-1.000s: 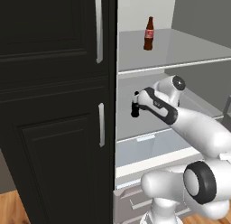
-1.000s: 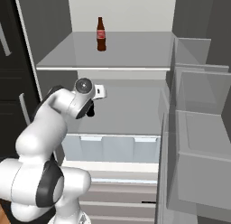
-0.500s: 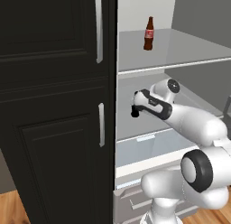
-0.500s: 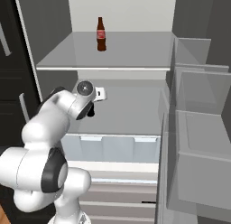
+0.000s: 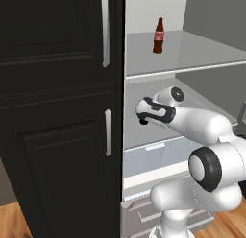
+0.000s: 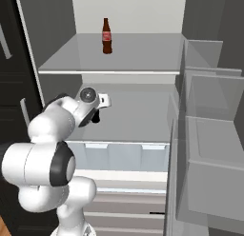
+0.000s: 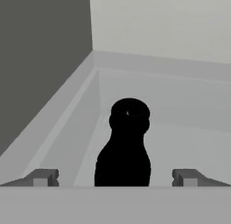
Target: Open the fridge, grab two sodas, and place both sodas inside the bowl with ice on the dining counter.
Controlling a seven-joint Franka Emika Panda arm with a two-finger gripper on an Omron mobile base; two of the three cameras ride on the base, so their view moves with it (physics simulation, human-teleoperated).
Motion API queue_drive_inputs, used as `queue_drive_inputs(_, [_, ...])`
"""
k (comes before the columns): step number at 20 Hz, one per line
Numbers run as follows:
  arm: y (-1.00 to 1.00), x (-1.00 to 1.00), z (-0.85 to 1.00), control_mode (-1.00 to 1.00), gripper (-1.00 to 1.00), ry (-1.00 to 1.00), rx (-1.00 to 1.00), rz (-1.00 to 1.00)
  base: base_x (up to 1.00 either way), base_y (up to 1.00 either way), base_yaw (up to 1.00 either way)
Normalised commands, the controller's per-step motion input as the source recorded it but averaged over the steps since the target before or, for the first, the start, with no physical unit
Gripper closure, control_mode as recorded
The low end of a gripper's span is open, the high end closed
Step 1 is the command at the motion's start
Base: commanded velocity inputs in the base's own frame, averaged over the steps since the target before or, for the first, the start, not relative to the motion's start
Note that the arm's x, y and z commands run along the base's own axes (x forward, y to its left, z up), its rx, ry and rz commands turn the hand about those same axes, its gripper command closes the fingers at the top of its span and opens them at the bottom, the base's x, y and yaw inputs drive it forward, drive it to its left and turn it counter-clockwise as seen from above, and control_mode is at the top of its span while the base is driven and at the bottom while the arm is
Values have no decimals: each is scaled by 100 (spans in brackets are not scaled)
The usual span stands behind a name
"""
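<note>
Hand view | two-finger gripper (image 7: 113,177) jaws wide apart, nothing clamped | all-dark contour glass bottle (image 7: 123,148) upright between the tips at 12 o'clock, on the pale fridge shelf (image 7: 189,128) | risk: an off-centre advance lets one finger knock it over | brown cola bottle with red label (image 5: 158,36) stands on the upper shelf.

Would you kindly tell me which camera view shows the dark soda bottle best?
The hand view: the dark bottle stands upright, centred between the open end effector's fingertips. In both base views the arm covers its upper part, so I can make out only its base.
</note>
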Motion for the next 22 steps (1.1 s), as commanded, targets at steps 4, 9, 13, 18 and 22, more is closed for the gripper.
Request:
queue_drive_inputs(4, [5, 21, -14, -100, -100, 0, 0, 0, 0, 0, 0])
queue_drive_inputs(9, [-1, 24, -9, -100, 100, 0, 0, 0, 0, 0, 0])
queue_drive_inputs(13, [-8, 23, -13, -100, 100, 0, 0, 1, 0, 0, 0])
queue_drive_inputs(18, [-3, 15, -16, -100, 100, 0, 0, 1, 0, 0, 0])
queue_drive_inputs(22, [0, 8, -13, -100, 100, 1, 0, 0, 0, 0, 0])
